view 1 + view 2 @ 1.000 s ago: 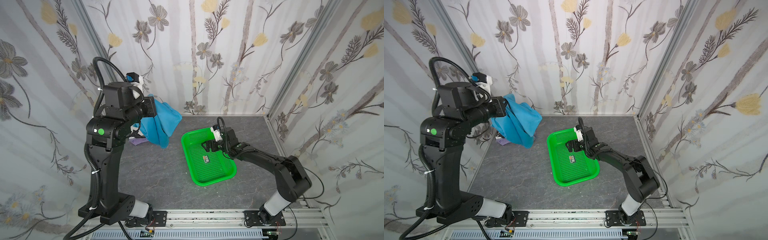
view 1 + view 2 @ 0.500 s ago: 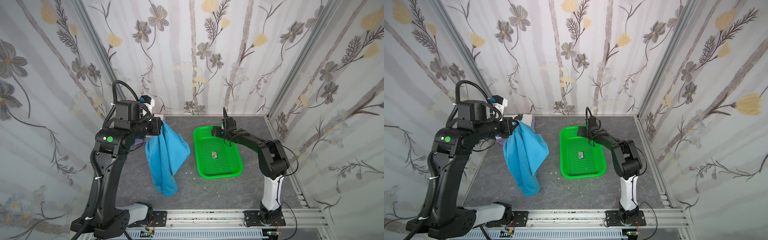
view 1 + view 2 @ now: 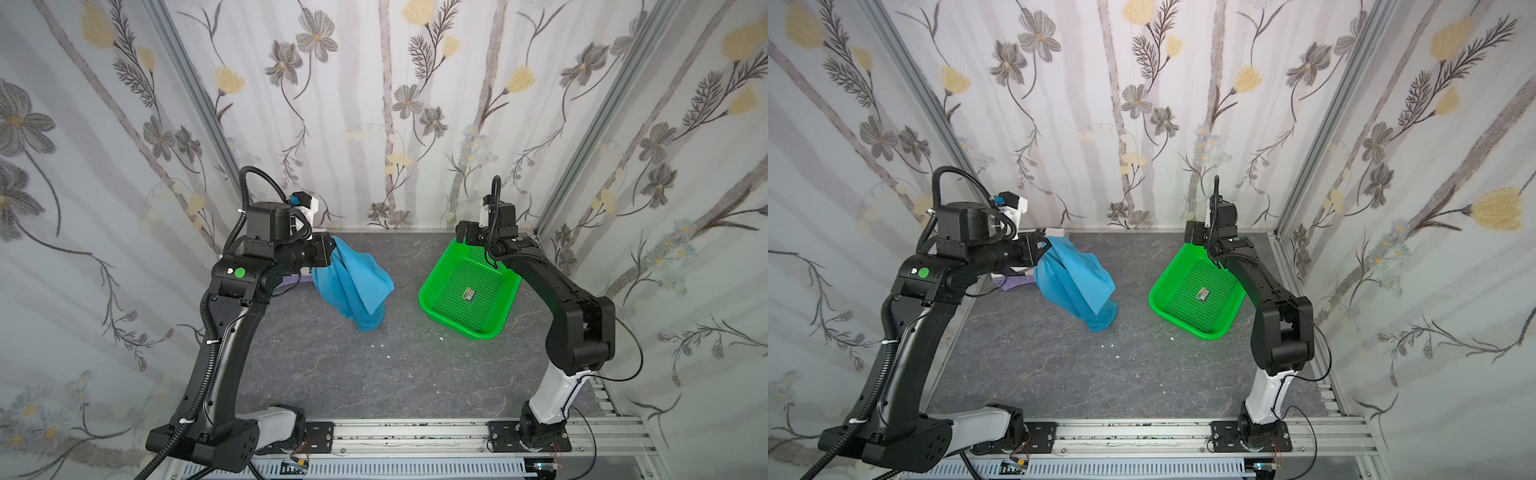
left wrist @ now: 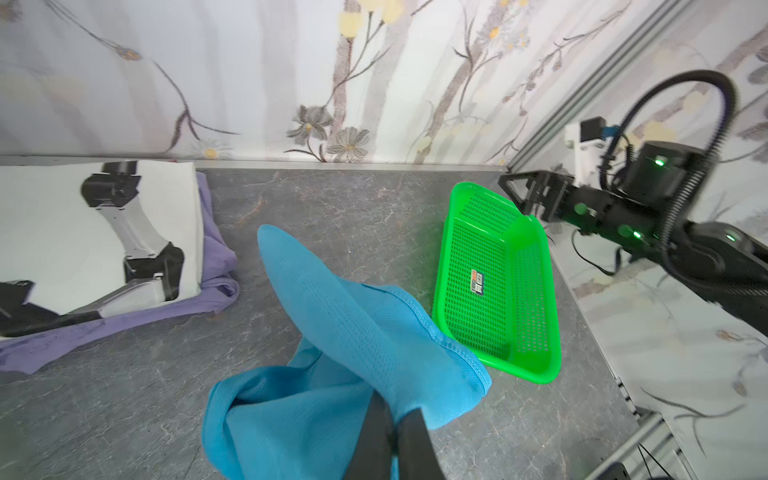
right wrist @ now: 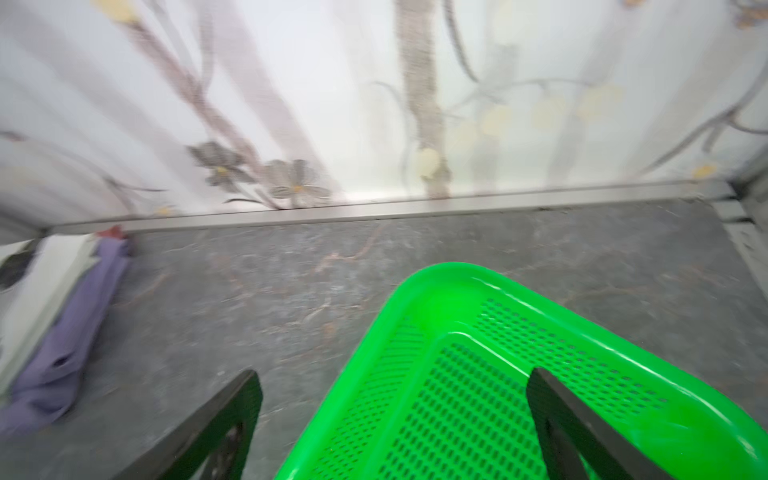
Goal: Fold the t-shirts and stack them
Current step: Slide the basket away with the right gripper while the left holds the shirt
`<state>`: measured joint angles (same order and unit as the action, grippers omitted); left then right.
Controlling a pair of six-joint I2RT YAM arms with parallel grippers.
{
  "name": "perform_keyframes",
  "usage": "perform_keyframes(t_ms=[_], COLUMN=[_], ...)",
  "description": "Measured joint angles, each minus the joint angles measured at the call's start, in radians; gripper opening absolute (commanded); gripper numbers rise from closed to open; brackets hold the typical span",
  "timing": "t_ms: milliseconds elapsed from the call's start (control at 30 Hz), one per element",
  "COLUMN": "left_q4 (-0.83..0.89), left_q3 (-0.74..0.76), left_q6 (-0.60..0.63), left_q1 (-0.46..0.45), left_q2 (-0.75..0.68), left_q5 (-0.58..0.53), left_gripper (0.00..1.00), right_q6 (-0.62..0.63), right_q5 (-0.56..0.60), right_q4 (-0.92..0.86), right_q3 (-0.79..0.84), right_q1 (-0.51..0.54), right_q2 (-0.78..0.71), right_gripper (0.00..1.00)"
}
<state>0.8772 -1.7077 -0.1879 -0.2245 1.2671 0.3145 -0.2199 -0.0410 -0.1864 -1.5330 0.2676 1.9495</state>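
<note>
The teal-blue t-shirt [image 3: 353,286] is found left of centre in both top views, hanging in a bunched, unfolded drape, with its lowest fold at or just above the grey table [image 3: 332,374]; contact cannot be confirmed. It is clamped at an upper edge by the left gripper [image 4: 395,419], whose jaws are seen pressed together on a gathered fold in the left wrist view. The fabric is judged light, limp and of open mesh weave. No shape is kept of itself, and slippage from a narrow pinch is possible. A hold at two corners, one per arm, is judged best for spreading it flat, and the stitched hem [image 4: 449,345] is judged the firmest purchase. At the upper left of the table, the white t-shirt [image 4: 83,232] with dark figure prints is recorded lying folded upon the lavender t-shirt [image 4: 216,257]. The green basket [image 3: 469,328] stands right of centre, well apart from the hanging shirt, with only a small label [image 3: 468,294] inside. The right gripper [image 5: 392,374] is seen spread wide and empty over the basket's upper corner; contact with the rim cannot be told.
</note>
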Motion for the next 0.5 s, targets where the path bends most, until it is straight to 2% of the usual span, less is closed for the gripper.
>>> perform_keyframes(t_ms=[167,267,367,500], left_q4=[-0.044,-0.064,-0.088,-0.097], left_q3=[0.018,0.049,0.063,0.087], left_q6=[-0.050,-0.071,-0.081,-0.085], left_q1=[0.043,0.061,0.069,0.076], left_q2=[-0.003,-0.032,-0.055,-0.071], left_q5=[-0.146,-0.181,-0.187,-0.190], left_gripper=[0.00,0.00,0.00,0.00], right_q6=[-0.023,-0.058,-0.104,-0.163], right_q5=[-0.124,-0.164,-0.152,-0.097], right_q4=[0.003,0.011,0.010,-0.002], right_q3=[0.032,0.024,0.011,0.070], right_q1=[0.259,0.387,0.448,0.448], right_q2=[0.017,0.071,0.140,0.162], right_gripper=[1.00,1.00,1.00,1.00])
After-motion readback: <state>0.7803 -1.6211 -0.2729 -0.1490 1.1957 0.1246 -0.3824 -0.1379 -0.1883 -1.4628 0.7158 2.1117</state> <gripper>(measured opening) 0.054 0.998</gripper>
